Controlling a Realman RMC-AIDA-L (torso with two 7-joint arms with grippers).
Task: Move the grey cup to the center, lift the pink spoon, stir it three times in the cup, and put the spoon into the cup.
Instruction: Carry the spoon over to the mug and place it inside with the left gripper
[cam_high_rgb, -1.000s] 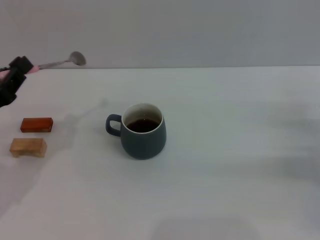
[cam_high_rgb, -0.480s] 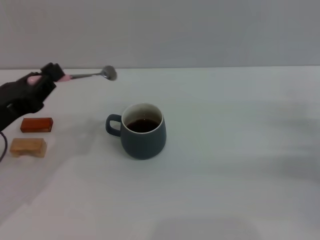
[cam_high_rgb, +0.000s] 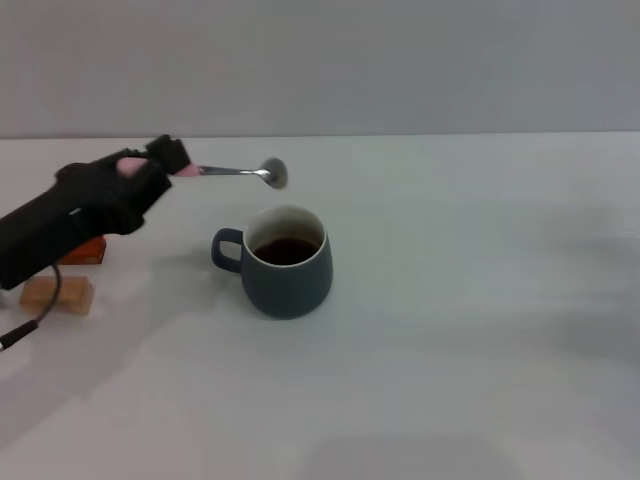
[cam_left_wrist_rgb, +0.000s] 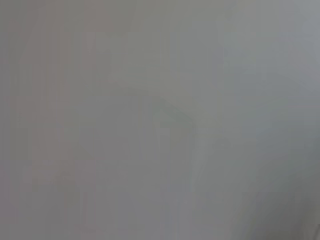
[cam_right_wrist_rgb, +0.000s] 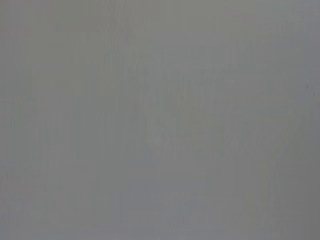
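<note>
Now left claw (cam_high_rgb: 172, 160), clamped on pink spoon (cam_high_rgb: 232, 171), has swung in; spoon bowl nearly above grey cup (cam_high_rgb: 286, 262); stirring next.

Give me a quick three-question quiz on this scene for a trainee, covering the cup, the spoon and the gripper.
1. True or false: the pink spoon lies on the table.
2. The grey cup holds: A) nothing B) dark liquid C) a spoon.
3. Which gripper holds the spoon?

Key:
1. False. It is held in the air, its bowl above the cup's rim, handle side.
2. B.
3. The left gripper, shut on the pink handle. The right gripper is out of view.
</note>
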